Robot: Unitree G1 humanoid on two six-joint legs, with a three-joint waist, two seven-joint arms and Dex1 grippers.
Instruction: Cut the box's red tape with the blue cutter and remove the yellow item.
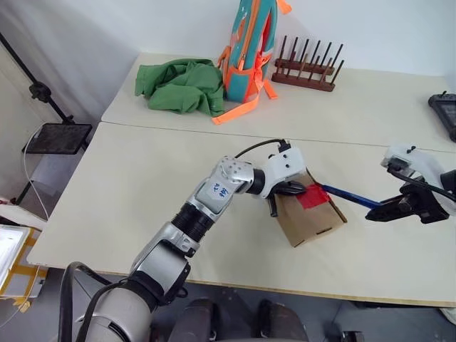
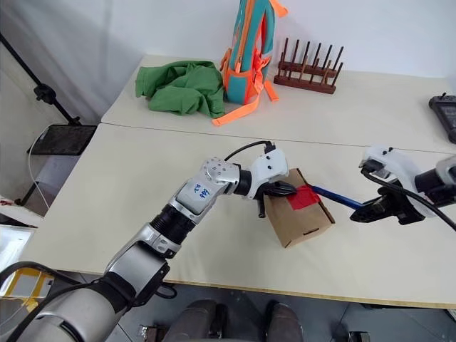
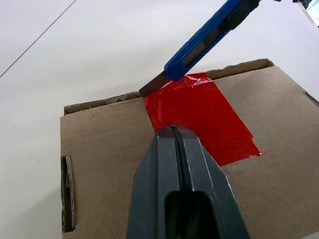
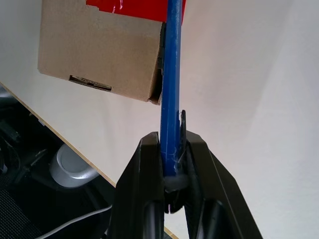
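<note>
Box (image 1: 311, 217) at table (image 1: 142, 185) centre, pinned from 9 o'clock by left gripper (image 3: 175, 144), jaws fully closed and empty — right gripper (image 4: 172, 149), jaws clamped on blue cutter (image 1: 349, 197), blade at red tape (image 3: 199, 119) edge; cardboard likely light, crushable — brace firmly.

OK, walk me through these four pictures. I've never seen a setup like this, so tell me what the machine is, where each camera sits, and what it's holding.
This is a humanoid robot with two arms, each ending in a two-fingered black gripper. The two wide pictures come from cameras in its head, looking down over a pale table. The two close-ups come from cameras on its wrists.

The left gripper is shut and presses on the box, beside the red tape. The right gripper is shut on the blue cutter, whose blade sits at the tape's edge.

Farther back lie a green cloth, a backpack, a wooden rack and a black controller.
</note>
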